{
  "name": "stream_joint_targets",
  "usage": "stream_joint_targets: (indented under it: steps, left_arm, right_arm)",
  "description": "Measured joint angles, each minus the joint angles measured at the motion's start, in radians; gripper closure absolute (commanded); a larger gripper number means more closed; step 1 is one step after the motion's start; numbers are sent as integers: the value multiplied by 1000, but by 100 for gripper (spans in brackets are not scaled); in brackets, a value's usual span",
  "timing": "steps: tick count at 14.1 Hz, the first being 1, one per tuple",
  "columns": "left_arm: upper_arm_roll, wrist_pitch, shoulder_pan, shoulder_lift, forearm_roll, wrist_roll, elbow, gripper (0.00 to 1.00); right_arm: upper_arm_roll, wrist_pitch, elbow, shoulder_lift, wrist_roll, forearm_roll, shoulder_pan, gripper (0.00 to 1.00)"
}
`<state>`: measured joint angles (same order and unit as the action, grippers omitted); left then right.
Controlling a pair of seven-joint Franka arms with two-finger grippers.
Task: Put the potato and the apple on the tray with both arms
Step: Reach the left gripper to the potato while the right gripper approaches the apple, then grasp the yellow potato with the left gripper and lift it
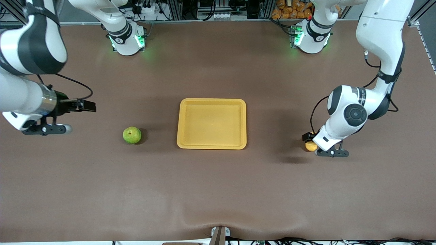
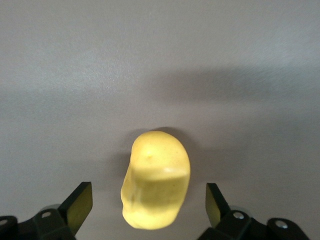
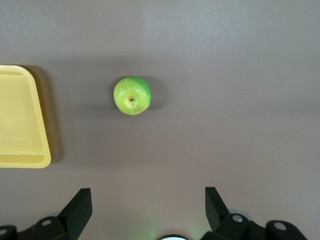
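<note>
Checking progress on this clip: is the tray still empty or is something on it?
Empty. The tray shows only its bare yellow floor; the apple and the potato both lie on the table beside it.

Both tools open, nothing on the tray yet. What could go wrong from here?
1. The left tool is still above the potato, which lies skewed below the open fingers; closing may roll or squeeze it out.
2. The right tool is short of the apple, over bare table; the round fruit could roll if nudged on approach.
3. Both arms head for the same tray; simultaneous drops risk a collision above it.
</note>
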<state>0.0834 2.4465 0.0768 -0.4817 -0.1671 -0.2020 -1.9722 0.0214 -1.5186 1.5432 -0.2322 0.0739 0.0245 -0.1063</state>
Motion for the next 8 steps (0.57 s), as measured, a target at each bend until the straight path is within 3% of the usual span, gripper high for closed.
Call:
stream_joint_targets:
  steps: [6, 7, 8]
  left_arm:
    - [0, 49, 5, -56, -8, 0, 0, 0]
    - [0, 56, 6, -62, -8, 0, 0, 37]
    - [1, 61, 6, -66, -8, 0, 0, 67]
  right_arm:
    - [0, -73, 43, -43, 39, 2, -29, 0]
    - [0, -83, 51, -50, 44, 3, -31, 0]
    - [0, -90, 55, -58, 51, 4, -33, 0]
